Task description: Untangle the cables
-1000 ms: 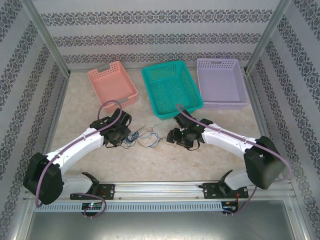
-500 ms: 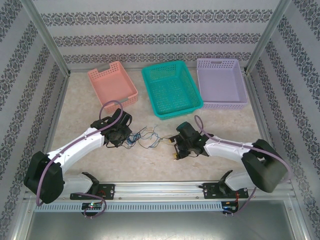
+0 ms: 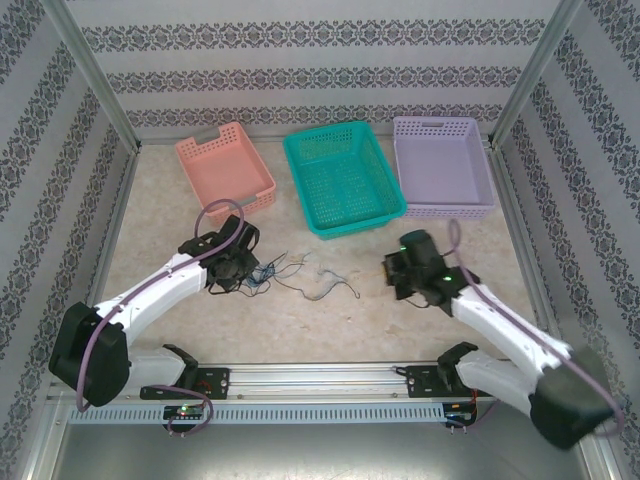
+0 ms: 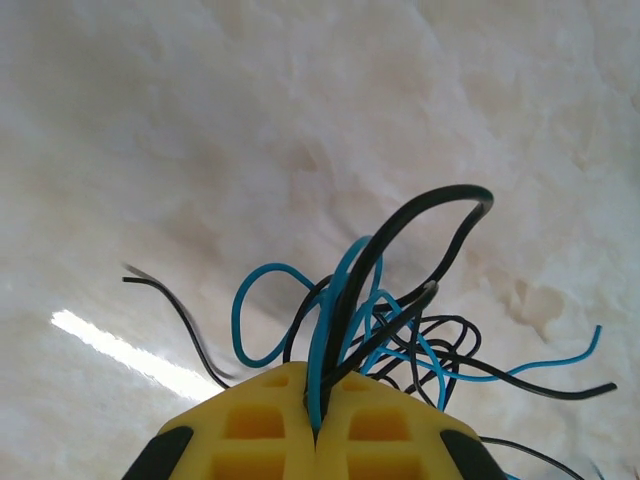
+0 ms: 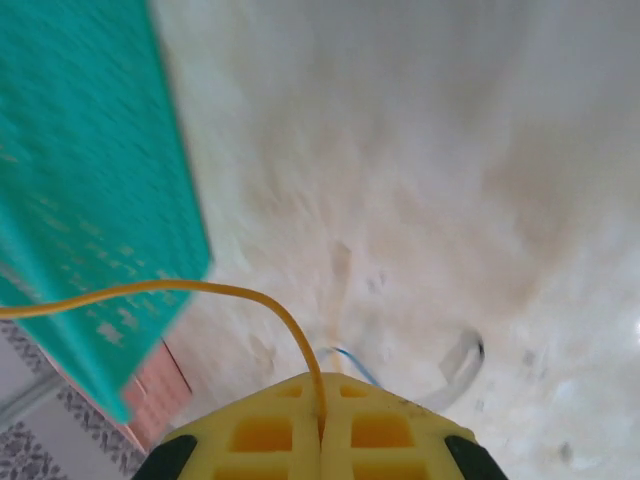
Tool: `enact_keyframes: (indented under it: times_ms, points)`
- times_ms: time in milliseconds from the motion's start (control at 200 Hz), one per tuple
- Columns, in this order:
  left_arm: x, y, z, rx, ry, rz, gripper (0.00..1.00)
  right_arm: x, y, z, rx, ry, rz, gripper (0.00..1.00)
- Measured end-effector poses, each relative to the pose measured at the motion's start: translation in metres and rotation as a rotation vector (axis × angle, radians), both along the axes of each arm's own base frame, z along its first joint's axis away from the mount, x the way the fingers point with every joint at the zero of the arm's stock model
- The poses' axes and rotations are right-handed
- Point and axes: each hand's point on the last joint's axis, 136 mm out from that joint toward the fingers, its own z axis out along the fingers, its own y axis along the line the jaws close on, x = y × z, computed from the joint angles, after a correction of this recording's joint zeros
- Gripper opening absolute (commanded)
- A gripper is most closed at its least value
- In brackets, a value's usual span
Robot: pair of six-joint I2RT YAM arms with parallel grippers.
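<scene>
A lab test cell: aluminium posts and patterned panels enclose a marble-look table; two robot arms are bolted to a rail at its near edge.

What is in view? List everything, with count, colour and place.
pink basket: one, pink, far left of the table, empty
teal basket: one, teal, far middle, empty
lilac basket: one, lilac, far right, empty
table: one, pale marbled, under everything
black and blue cables: several, exact count unclear, tangled, pinched in the left gripper
loose cables: a few thin strands, colours hard to tell, on the table between the grippers
yellow cable: one, yellow, pinched in the right gripper
left gripper: one, yellow fingers, shut on the tangle, left of centre
right gripper: one, yellow fingers, shut on the yellow cable, near the teal basket
</scene>
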Motion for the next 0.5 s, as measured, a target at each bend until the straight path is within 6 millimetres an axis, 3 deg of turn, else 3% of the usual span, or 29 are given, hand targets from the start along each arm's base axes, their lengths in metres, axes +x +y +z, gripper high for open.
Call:
enact_keyframes:
  times_ms: [100, 185, 395, 500]
  points:
    - [0.004, 0.014, -0.006, 0.042, 0.014, 0.016, 0.00, 0.002, -0.052, 0.024, -0.140, -0.070, -0.009, 0.00]
    - [0.007, 0.022, -0.011, 0.069, 0.032, 0.020, 0.00, 0.004, -0.074, 0.045, -0.260, -0.102, 0.056, 0.00]
    - [0.017, 0.027, -0.017, 0.101, 0.058, 0.010, 0.00, 0.027, -0.078, 0.110, -0.472, -0.247, 0.288, 0.00]
    - [0.022, 0.025, -0.017, 0.103, 0.059, 0.002, 0.00, 0.037, -0.076, 0.130, -0.531, -0.294, 0.355, 0.00]
